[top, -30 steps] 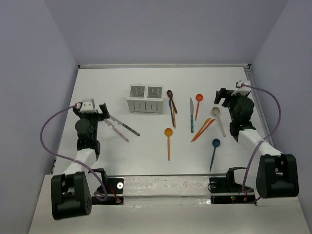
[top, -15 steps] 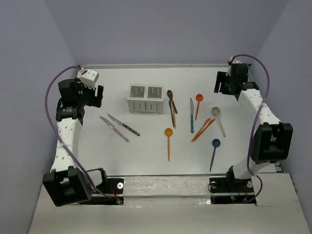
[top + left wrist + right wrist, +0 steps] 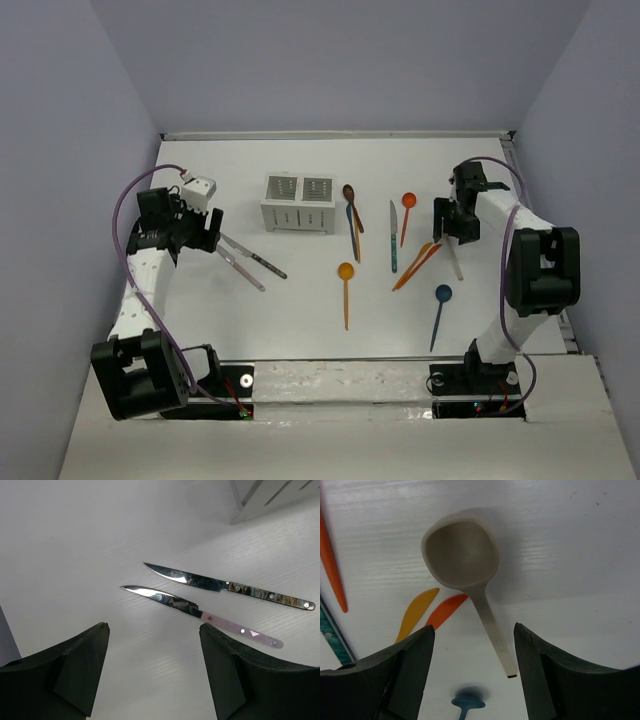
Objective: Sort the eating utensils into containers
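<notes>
Top view: hovering left pincer (image 3: pixel 212 228) by two knives (image 3: pixel 250 265), right pincer (image 3: pixel 452 222) over beige spoon (image 3: pixel 455 263), white caddy (image 3: pixel 298 203) waiting on the counter (image 3: pixel 300 320). Left wrist: gaping wide above pink-handled knife (image 3: pixel 200 614). Right wrist: gaping astride the spoon handle. Picking stage, probably; needing lowering, then clamping.

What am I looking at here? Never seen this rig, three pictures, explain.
Two small robot arms, the left arm and the right arm, are bolted at the near edge of a white table. The overhead picture comes from a fixed camera above and behind them. The other two come from a camera on each wrist. The left pincer, its dark fingers at the picture's bottom, hangs open above a pink-handled knife and a dark-handled knife. The right pincer is open above a pale spoon. Neither holds anything. More coloured utensils, such as a blue spoon, lie loose mid-table. A white slotted caddy with two compartments stands further back.
</notes>
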Robot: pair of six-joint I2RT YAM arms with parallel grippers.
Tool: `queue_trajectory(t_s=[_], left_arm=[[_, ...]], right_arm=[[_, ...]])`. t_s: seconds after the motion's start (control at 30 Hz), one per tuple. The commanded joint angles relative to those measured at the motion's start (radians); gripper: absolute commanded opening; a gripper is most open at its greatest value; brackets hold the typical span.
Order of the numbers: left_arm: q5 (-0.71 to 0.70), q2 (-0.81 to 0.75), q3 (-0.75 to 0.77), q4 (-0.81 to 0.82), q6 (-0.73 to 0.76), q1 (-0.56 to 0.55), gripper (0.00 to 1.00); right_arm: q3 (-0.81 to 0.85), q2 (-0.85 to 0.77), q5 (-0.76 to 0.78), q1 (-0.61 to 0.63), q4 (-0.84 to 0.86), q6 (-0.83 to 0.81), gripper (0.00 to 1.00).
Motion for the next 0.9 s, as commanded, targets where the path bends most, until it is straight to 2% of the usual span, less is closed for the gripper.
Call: queue_trajectory(t_s=[0.0, 0.13, 0.23, 0.4, 0.6, 0.7, 0.73, 0.77, 0.87], left_arm=[[-0.028, -0.019, -0.033, 0.024, 0.016, 0.003, 0.84], [-0.046, -0.060, -0.065, 0.039, 0.025, 0.003, 0.86], [-0.058, -0.088, -0.084, 0.044, 0.033, 0.003, 0.87], [-0.072, -0.126, -0.113, 0.065, 0.042, 0.002, 0.88], [-0.071, -0.146, -0.121, 0.070, 0.047, 0.002, 0.89], [-0.070, -0.164, -0.130, 0.078, 0.053, 0.003, 0.89], [-0.072, -0.170, -0.134, 0.081, 0.055, 0.003, 0.90], [-0.075, -0.173, -0.137, 0.084, 0.055, 0.003, 0.90], [-0.074, -0.174, -0.139, 0.093, 0.053, 0.003, 0.90]], right_arm=[[-0.029, 0.048, 0.039, -0.004, 0.005, -0.023, 0.70], [-0.046, 0.102, 0.012, -0.004, 0.031, -0.031, 0.69], [-0.047, 0.131, -0.012, -0.004, 0.048, -0.034, 0.59], [-0.055, 0.139, -0.010, -0.004, 0.059, -0.043, 0.48], [-0.053, 0.102, 0.027, -0.004, 0.065, -0.049, 0.29], [-0.052, 0.077, 0.059, -0.004, 0.064, -0.049, 0.17], [-0.049, 0.057, 0.079, -0.004, 0.064, -0.051, 0.07], [-0.046, 0.045, 0.087, -0.004, 0.064, -0.051, 0.02], [-0.021, -0.022, 0.108, -0.004, 0.053, -0.054, 0.00]])
